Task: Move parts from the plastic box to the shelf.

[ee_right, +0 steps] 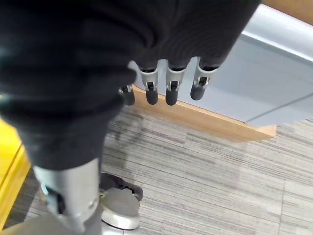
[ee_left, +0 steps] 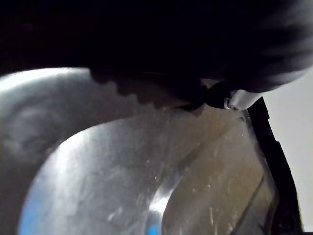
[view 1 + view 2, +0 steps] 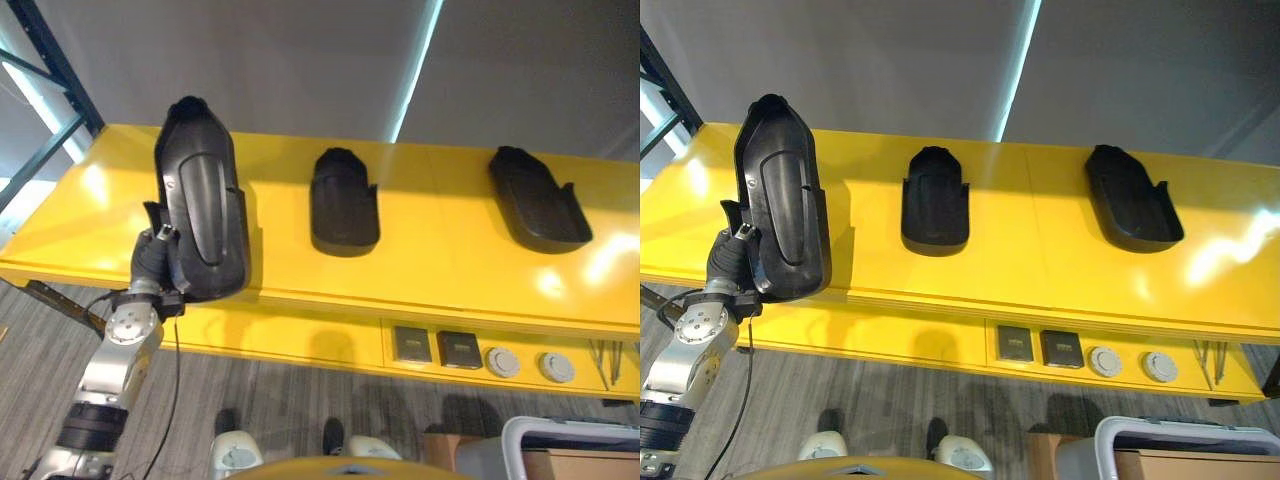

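The left hand gripped a black moulded part over the yellow shelf's left front edge, where release risked it toppling off.

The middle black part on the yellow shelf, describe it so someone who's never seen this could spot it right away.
Find the long glossy yellow shelf. Three black moulded plastic shells are along it. The middle black part lies flat, apart from both neighbours, and is the shortest; the larger shell to its left is tilted up by the robot's left hand, and the right one lies angled.
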{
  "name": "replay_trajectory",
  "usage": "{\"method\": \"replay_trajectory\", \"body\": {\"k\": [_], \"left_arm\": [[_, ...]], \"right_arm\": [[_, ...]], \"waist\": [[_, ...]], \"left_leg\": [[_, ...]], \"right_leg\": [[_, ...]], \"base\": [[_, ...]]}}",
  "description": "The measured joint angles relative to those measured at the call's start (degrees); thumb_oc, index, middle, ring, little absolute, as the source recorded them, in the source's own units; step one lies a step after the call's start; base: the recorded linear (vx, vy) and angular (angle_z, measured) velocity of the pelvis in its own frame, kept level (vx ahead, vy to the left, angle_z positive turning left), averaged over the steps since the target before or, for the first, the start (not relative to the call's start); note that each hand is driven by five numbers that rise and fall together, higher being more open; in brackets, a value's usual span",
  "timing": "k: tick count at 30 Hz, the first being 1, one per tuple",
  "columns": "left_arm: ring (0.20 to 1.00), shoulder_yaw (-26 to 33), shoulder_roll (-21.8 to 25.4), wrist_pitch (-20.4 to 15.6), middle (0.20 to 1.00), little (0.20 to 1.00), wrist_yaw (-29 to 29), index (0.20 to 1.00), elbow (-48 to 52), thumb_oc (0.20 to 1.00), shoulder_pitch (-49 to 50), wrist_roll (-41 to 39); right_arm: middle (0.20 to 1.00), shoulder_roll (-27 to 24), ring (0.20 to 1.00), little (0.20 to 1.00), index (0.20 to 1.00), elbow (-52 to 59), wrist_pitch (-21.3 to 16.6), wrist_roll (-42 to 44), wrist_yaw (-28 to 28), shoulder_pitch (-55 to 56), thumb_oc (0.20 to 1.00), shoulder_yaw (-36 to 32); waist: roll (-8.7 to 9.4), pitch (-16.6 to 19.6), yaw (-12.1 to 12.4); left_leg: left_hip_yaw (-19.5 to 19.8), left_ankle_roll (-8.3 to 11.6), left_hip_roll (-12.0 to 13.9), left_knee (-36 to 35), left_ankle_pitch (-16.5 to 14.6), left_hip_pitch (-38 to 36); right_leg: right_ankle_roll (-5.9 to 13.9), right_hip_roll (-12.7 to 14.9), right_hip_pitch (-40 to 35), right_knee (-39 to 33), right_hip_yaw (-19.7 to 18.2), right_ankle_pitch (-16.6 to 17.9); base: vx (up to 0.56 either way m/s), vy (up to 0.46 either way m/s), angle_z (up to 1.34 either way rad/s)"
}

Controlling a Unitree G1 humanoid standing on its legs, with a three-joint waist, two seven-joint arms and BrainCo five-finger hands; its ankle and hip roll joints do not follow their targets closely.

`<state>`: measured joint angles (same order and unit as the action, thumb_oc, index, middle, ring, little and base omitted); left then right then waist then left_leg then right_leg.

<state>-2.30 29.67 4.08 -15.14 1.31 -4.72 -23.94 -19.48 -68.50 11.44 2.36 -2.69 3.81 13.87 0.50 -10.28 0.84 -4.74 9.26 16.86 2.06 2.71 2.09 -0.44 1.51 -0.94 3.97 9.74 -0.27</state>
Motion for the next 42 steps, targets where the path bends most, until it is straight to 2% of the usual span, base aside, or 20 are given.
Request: {"method": "replay_trajectory", "body": {"k": [1,2,3,4,5,7,8,10,12,13,16,17,19,22,26,27,30,33,37,42], "left_arm": [[0.200,-0.03,-0.01,0.00,0.200,0.200,0.59,0.200,-0.24,0.200,-0.56,0.02],[0.200,-0.24,-0.11,0.00,0.200,0.200,0.67,0.200,-0.31,0.200,-0.72,0.05],[0.200,-0.31,-0.15,0.00,0.200,0.200,0.88,0.200,-0.31,0.200,-0.74,0.07],[0.200,-0.32,-0.34,0.01,0.200,0.200,1.07,0.200,-0.33,0.200,-0.87,0.34],[0.200,-0.13,-0.10,0.02,0.200,0.200,1.25,0.200,-1.12,0.200,-1.95,0.61],[0.200,-0.10,0.87,0.60,0.200,0.200,1.41,0.200,-2.10,0.200,-3.18,0.63],[0.200,-0.10,2.34,1.19,0.200,0.200,1.44,0.200,-2.47,0.200,-3.16,1.07],[0.200,-0.10,5.25,2.67,0.200,0.200,1.65,0.200,-3.88,0.200,-3.11,2.33],[0.200,0.32,7.85,4.08,0.200,0.200,1.60,0.200,-5.26,0.200,-3.07,4.09],[0.200,0.47,10.57,4.91,0.200,0.200,1.80,0.200,-6.81,0.200,-3.12,5.62],[0.200,0.43,15.29,7.41,0.200,0.200,2.84,0.200,-12.13,0.200,-5.44,9.24],[0.200,0.24,16.05,8.21,0.200,0.200,3.10,0.200,-14.26,0.200,-6.82,10.51],[0.200,-1.78,18.79,8.83,0.200,0.200,4.01,0.200,-20.93,0.200,-11.55,12.25],[0.200,-5.11,20.77,9.34,0.200,0.200,4.40,0.200,-29.49,0.200,-19.14,12.23],[0.200,-8.84,20.82,10.27,0.200,0.200,5.51,0.200,-37.50,0.200,-24.70,10.92],[0.200,-9.41,18.73,10.74,0.200,0.200,6.15,0.200,-39.20,0.200,-25.78,8.08],[0.200,-10.12,15.18,11.47,0.200,0.200,8.77,0.200,-43.77,0.200,-27.43,7.34],[0.200,-12.17,15.19,12.76,0.200,0.200,12.16,0.200,-45.22,0.200,-29.66,11.07],[0.200,-15.93,15.40,13.31,0.200,0.200,12.36,0.200,-49.49,0.200,-30.88,17.23],[0.200,-17.02,16.84,13.39,0.200,0.200,13.09,0.200,-49.63,0.200,-30.89,22.05]], "right_arm": [[1.000,-0.45,1.000,1.000,1.000,0.18,0.04,0.07,0.03,-0.02,1.000,0.18],[1.000,-1.44,1.000,1.000,1.000,0.10,0.10,0.08,0.03,-0.12,1.000,0.38],[1.000,-2.51,1.000,1.000,1.000,0.11,0.06,0.09,0.05,-0.36,1.000,0.01],[1.000,-3.94,1.000,1.000,1.000,0.16,0.03,0.09,0.01,-0.59,1.000,-0.65],[1.000,-3.50,1.000,1.000,1.000,0.33,0.02,0.09,0.15,-0.94,1.000,-1.18],[1.000,-1.48,1.000,1.000,1.000,0.52,-0.11,0.03,-0.63,-0.44,1.000,-1.16],[1.000,0.19,1.000,1.000,1.000,0.58,-0.38,0.00,-0.81,0.02,1.000,-1.15],[1.000,2.88,1.000,1.000,1.000,0.60,-1.18,-0.78,-1.09,1.74,1.000,-1.15],[1.000,4.23,1.000,1.000,1.000,0.86,-1.70,-2.97,-1.00,3.85,1.000,-1.07],[1.000,4.11,1.000,1.000,1.000,1.01,-1.57,-3.89,-0.98,4.81,1.000,-1.01],[1.000,2.84,1.000,1.000,1.000,1.23,-1.55,-4.54,-1.03,5.11,1.000,-1.05],[1.000,1.83,1.000,1.000,1.000,1.27,-1.55,-4.69,-1.11,5.01,1.000,-1.05],[1.000,-1.18,1.000,1.000,1.000,1.42,-1.48,-4.98,-2.23,4.88,1.000,-0.85],[1.000,-3.34,1.000,1.000,1.000,1.87,-1.22,-4.97,-2.51,4.85,1.000,-0.39],[1.000,-3.84,1.000,1.000,1.000,2.66,-1.17,-4.91,-3.22,4.39,1.000,0.86],[1.000,-3.64,1.000,1.000,1.000,2.96,-1.20,-4.78,-3.50,4.30,1.000,1.66],[1.000,-3.52,1.000,1.000,1.000,3.29,-1.14,-4.75,-4.03,4.25,1.000,1.11],[1.000,-3.66,1.000,1.000,1.000,3.22,-0.98,-4.92,-4.49,4.64,1.000,1.13],[1.000,-3.88,1.000,1.000,1.000,2.75,-1.00,-4.92,-4.67,4.46,1.000,1.21],[1.000,-3.92,1.000,1.000,1.000,2.73,-0.99,-4.90,-4.78,4.52,1.000,1.25]], "waist": [[-0.60,-0.41,-0.35],[-1.40,-0.63,-0.61],[-2.51,-1.03,-0.67],[-4.73,-0.95,-1.12],[-4.50,-1.64,-1.43],[-2.10,-1.95,-1.45],[-0.98,-2.03,-1.31],[-0.51,-2.06,-1.37],[-0.03,-1.96,-1.39],[1.09,-1.67,-1.50],[3.09,-0.73,-1.67],[2.96,-0.84,-2.02],[2.64,-0.93,-2.76],[2.52,-0.89,-3.21],[2.43,-0.87,-4.85],[2.28,-0.79,-5.70],[2.21,-0.47,-7.46],[1.91,-0.07,-8.11],[1.81,0.49,-8.32],[1.73,1.36,-8.03]], "left_leg": [[0.02,-0.25,0.56,0.67,-0.08,-0.35],[0.11,-0.71,0.03,0.60,-0.02,-1.00],[0.11,-1.05,-1.55,-0.52,0.21,-2.89],[-0.40,-2.11,-3.46,-1.35,0.94,-4.85],[-1.88,-0.42,-5.61,-2.34,-0.28,-5.97],[-2.97,-3.04,-10.36,-2.07,-1.24,-6.10],[-3.50,-4.30,-12.29,-1.34,-1.84,-6.08],[-4.68,-5.48,-13.63,-0.56,-2.57,-6.52],[-4.99,-6.13,-14.12,-0.25,-3.12,-6.95],[-5.50,-6.09,-14.43,-0.54,-3.21,-7.37],[-6.29,-5.56,-14.05,-1.37,-3.02,-7.17],[-6.25,-5.11,-13.36,-1.40,-2.79,-7.04],[-6.22,-3.93,-11.18,-2.34,-1.79,-7.01],[-6.20,-2.95,-9.20,-2.58,-0.88,-6.12],[-6.35,-2.09,-7.70,-3.20,-0.17,-6.27],[-6.62,-2.00,-7.32,-3.22,-0.10,-6.13],[-7.71,-1.97,-7.20,-3.49,-0.13,-7.01],[-8.02,-1.85,-7.13,-3.43,-0.24,-7.61],[-8.60,-1.85,-7.16,-3.42,-0.25,-7.91],[-9.29,-1.89,-7.17,-3.46,-0.23,-7.79]], "right_leg": [[1.06,0.75,0.45,1.29,-0.02,-0.35],[2.33,2.35,1.33,3.11,-0.54,-1.04],[3.70,3.63,1.71,4.33,-1.54,-1.38],[5.57,4.55,2.28,5.33,-2.64,-1.51],[7.23,6.70,2.34,6.37,-3.18,-1.85],[7.13,11.00,3.05,6.27,-4.73,-1.32],[7.29,12.86,2.65,5.19,-5.22,0.03],[7.91,14.11,1.44,3.14,-5.69,3.74],[9.23,14.23,0.35,1.44,-5.67,5.29],[9.49,14.27,-0.77,-0.63,-5.61,5.66],[11.48,13.86,-1.54,-4.18,-5.58,5.27],[11.97,13.06,-1.96,-5.11,-5.48,5.68],[11.23,10.76,-1.86,-6.05,-5.31,5.95],[9.90,8.86,-0.94,-6.40,-5.15,6.32],[8.93,7.06,-0.73,-6.88,-5.36,6.71],[8.72,6.47,-0.34,-6.94,-5.66,6.87],[8.57,6.17,-0.34,-6.92,-6.11,6.99],[8.48,6.10,-0.72,-6.93,-6.32,7.06],[8.32,6.09,-0.62,-6.91,-7.36,7.12],[7.85,6.17,0.04,-6.80,-7.70,7.10]], "base": [[0.02,0.417,0.11],[0.03,0.396,-0.08],[0.04,0.344,-0.26],[0.05,0.312,-0.23],[0.07,0.269,-0.10],[0.08,0.218,-0.09],[0.07,0.148,-0.20],[0.05,0.095,-0.16],[0.08,0.067,-0.15],[0.08,0.023,-0.15],[0.03,-0.017,-0.18],[-0.01,-0.032,-0.05],[-0.01,-0.041,-0.04],[0.01,-0.031,-0.05],[0.01,-0.025,-0.08],[0.02,0.002,-0.12],[0.07,0.000,-0.18],[0.05,0.005,-0.08],[0.01,0.017,-0.07],[0.01,0.019,-0.06]]}}
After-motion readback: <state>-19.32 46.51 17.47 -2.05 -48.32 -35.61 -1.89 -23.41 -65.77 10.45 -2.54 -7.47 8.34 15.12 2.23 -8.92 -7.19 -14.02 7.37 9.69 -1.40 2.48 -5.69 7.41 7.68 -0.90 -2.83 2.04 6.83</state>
